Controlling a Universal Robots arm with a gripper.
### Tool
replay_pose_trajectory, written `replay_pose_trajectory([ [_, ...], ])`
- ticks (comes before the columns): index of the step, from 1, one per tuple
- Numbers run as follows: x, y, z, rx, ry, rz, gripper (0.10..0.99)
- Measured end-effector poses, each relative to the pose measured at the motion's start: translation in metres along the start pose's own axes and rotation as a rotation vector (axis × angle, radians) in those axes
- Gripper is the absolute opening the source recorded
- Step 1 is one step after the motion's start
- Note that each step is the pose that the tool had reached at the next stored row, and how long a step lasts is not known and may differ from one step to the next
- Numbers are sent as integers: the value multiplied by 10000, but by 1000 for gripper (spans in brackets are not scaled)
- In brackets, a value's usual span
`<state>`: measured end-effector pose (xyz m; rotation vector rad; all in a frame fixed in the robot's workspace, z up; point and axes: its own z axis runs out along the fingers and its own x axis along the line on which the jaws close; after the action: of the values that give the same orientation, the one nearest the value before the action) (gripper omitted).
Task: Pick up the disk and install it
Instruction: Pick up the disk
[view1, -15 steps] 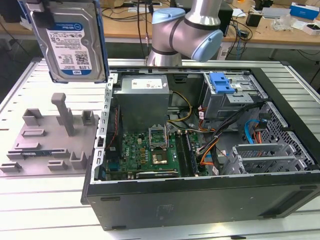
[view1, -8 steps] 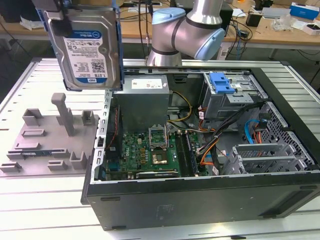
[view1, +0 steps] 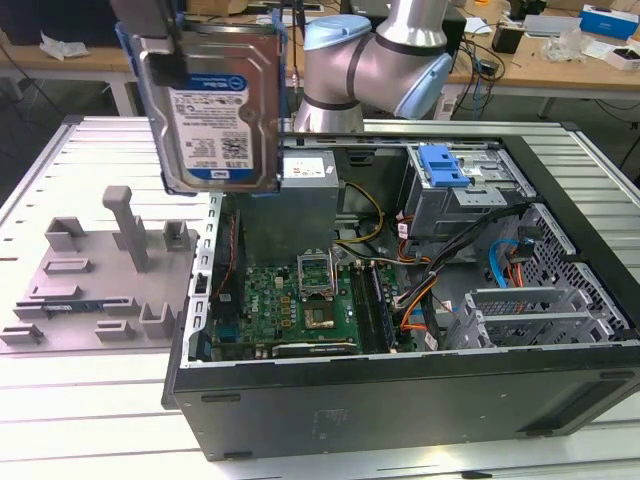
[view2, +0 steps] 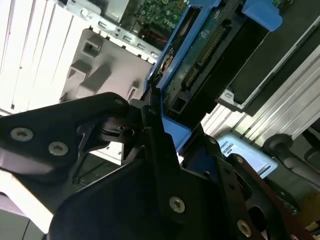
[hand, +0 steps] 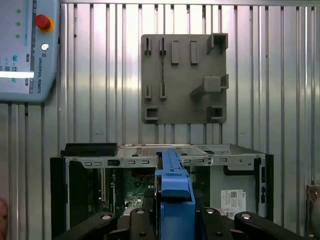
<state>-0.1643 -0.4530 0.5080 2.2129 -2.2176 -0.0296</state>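
Note:
The disk, a silver hard drive with a white-and-blue label and blue rails along its edges, hangs upright in the air above the left wall of the open computer case in the exterior view. My gripper comes down from above and is shut on the drive's upper part. In the second wrist view the black fingers clamp the blue rail of the disk, whose connector edge faces the camera. The first wrist view looks straight down along the disk's blue edge, with the gripper on either side of it.
A grey fixture plate with posts and slots lies on the slatted table at the exterior view's left. Inside the case are the green motherboard, cables and a drive cage with a blue latch. A teach pendant lies on the table.

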Motion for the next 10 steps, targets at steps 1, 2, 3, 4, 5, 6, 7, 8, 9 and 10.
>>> replay_pose_trajectory([
  [1, 36, -125, 3, -21, -1, -1, 365],
  [2, 60, -206, 5, -37, -1, -2, 365],
  [3, 77, -264, 7, -48, -1, -1, 365],
  [4, 90, -308, 7, -59, 0, 0, 365],
  [5, 112, -381, 7, -74, 3, -2, 365],
  [6, 125, -419, 8, -81, 2, -1, 365],
  [7, 141, -464, 10, -88, -2, 0, 365],
  [8, 155, -508, 11, -95, -2, -2, 365],
  [9, 171, -553, 10, -106, 0, 0, 365],
  [10, 195, -622, 11, -118, 0, -1, 365],
])
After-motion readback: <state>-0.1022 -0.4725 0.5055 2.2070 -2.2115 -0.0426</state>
